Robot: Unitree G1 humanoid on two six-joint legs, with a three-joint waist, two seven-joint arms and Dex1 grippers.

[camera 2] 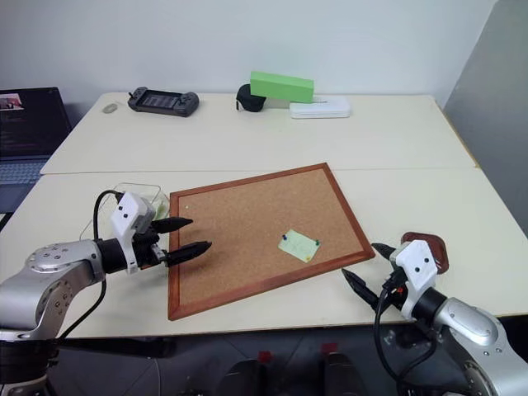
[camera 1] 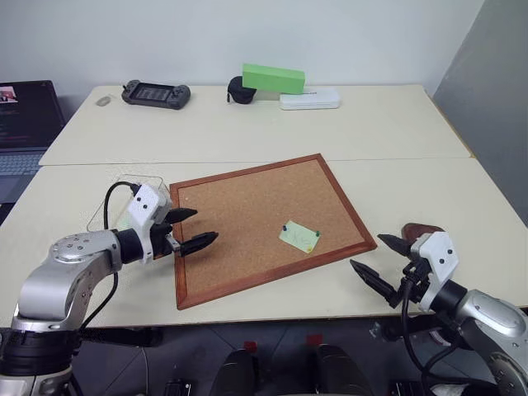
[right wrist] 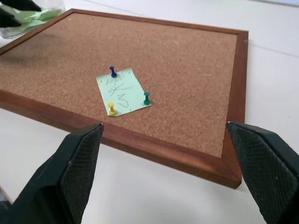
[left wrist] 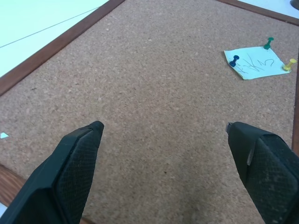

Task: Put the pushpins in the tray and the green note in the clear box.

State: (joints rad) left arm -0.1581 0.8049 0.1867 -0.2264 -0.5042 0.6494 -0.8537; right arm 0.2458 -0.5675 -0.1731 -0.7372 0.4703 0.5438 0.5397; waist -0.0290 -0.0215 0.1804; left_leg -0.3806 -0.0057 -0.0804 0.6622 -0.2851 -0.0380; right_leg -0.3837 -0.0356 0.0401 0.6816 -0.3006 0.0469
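Lying pinned, the scribbled pale-green note (right wrist: 123,91) holds three pushpins (right wrist: 113,71).

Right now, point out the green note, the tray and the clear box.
green note (right wrist: 122,91), right wrist view, paper's middle.
tray (camera 2: 431,248), right eye view, visible reddish-brown rim.
clear box (camera 1: 121,208), left eye view, transparent wall.

The green note (right wrist: 122,91) near the corkboard's (right wrist: 187,60) right-hand edge bears a blue scribble (too loose to read as letters); no other text is legible.
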